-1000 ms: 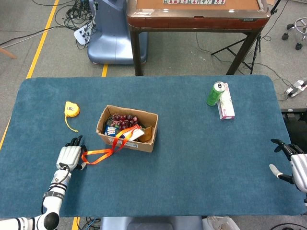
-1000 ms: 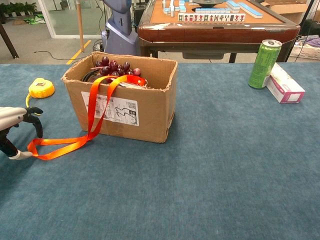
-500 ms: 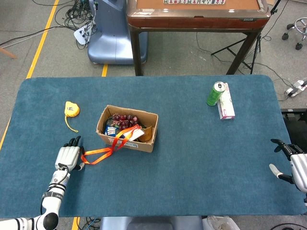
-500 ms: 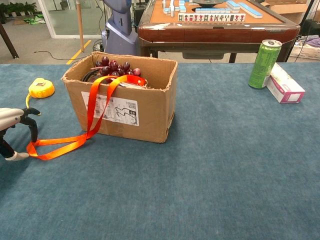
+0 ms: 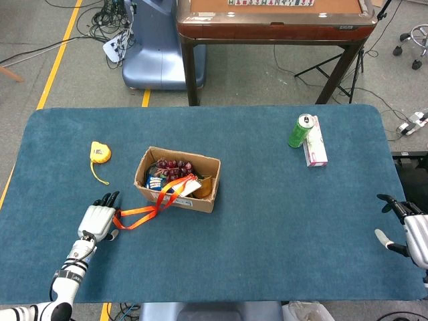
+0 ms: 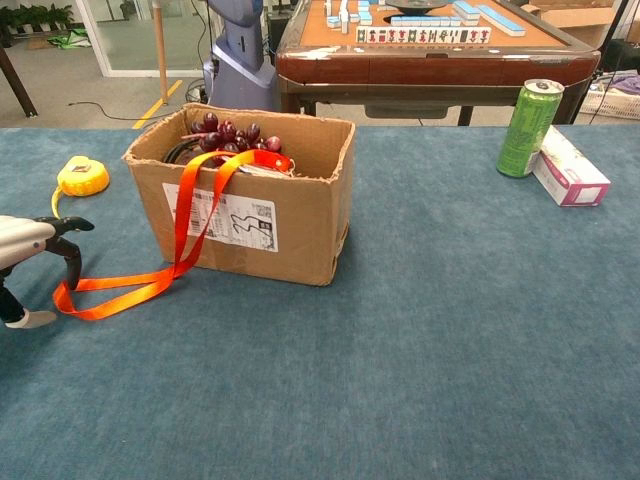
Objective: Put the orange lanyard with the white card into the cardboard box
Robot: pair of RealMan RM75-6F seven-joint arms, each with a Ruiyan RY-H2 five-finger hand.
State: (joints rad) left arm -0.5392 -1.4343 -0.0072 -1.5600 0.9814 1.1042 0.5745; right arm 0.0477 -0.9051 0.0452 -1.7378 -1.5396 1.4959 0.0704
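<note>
Head view, left hand: the left hand (image 5: 97, 220) lies low on the blue table (image 5: 281, 227), fingers spread toward the free loop of the orange lanyard (image 5: 144, 212). Its fingertips sit at the loop's end, and no grip shows from here.
Head view, lanyard: one end with the white card (image 5: 190, 188) rests inside the cardboard box (image 5: 176, 179); the strap runs over the box's near wall and trails onto the cloth toward the hand.
Head view, right hand: the right hand (image 5: 409, 230) waits at the table's far right edge, fingers apart, holding nothing.
Head view, change: over the last second the left hand has slid a little back and outward, and the loop has stayed on the table.
Chest view, left hand: its white body shows at the left edge, black fingers curved over the loop's end; touch or pinch cannot be told.
Chest view, lanyard: the strap drapes down the box front, across the printed label (image 6: 226, 215), and lies flat in a loop.
Chest view, change: the hand sits about where it was half a second ago.
Meaning for the task: the card is in, the strap is not; the loop likely needs lifting over the wall.
</note>
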